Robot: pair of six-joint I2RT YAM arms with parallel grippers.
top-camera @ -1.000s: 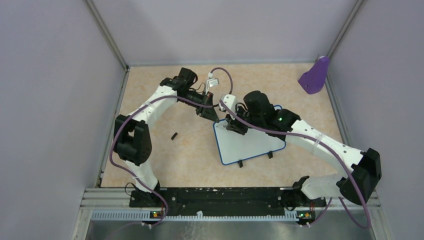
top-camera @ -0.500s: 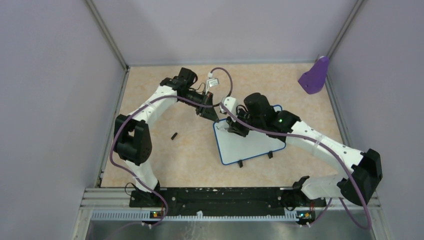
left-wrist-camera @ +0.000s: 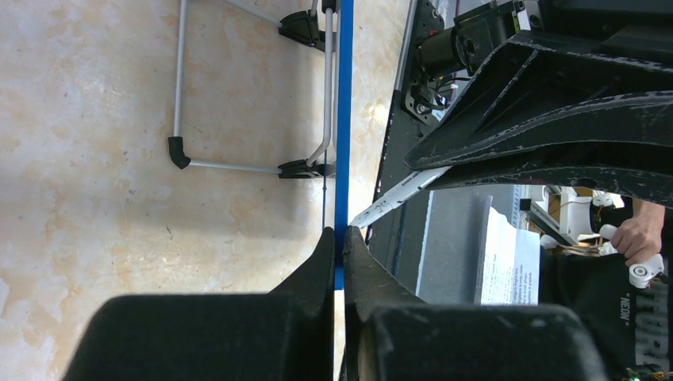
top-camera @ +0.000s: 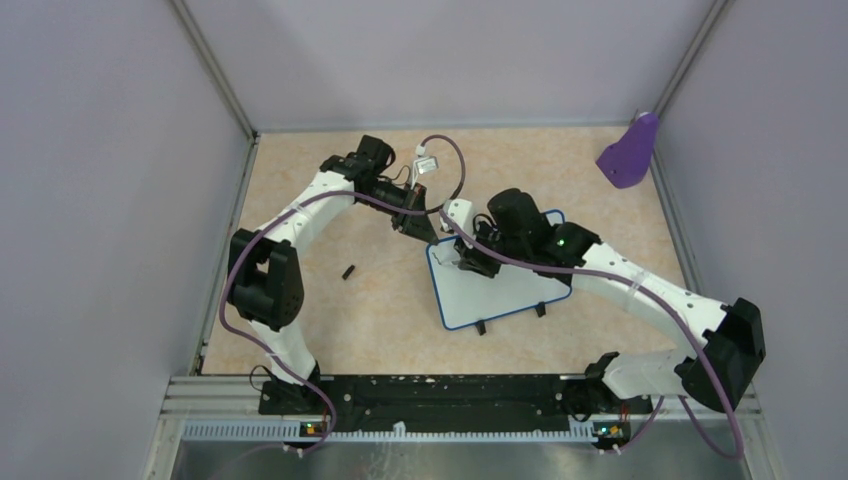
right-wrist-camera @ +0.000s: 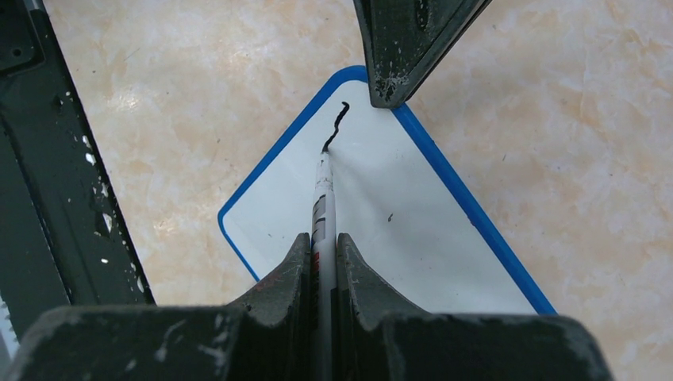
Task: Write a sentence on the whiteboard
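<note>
Flat, glossy white whiteboard (top-camera: 497,290) with a thin blue rim lies mid-table (top-camera: 330,200) on mottled beige; left gripper (left-wrist-camera: 337,232) pinches its rim, seen edge-on; right gripper (right-wrist-camera: 321,238) clamps a slim white marker (right-wrist-camera: 324,190); its tip meets a short black squiggle (right-wrist-camera: 338,123), clearest from the right wrist.

whiteboard (right-wrist-camera: 413,238) with one short black squiggle (right-wrist-camera: 339,121), no legible letters, printed sheet (left-wrist-camera: 508,262) too small to read

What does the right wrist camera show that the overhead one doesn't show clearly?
Clear only in the right wrist view: the marker pinched in the right end effector, its tip at the end of a short black stroke. Only the top view: the whole left arm and right arm, a purple scoop and a small black piece on the table. Both: the whiteboard with the left end effector at its corner.
</note>
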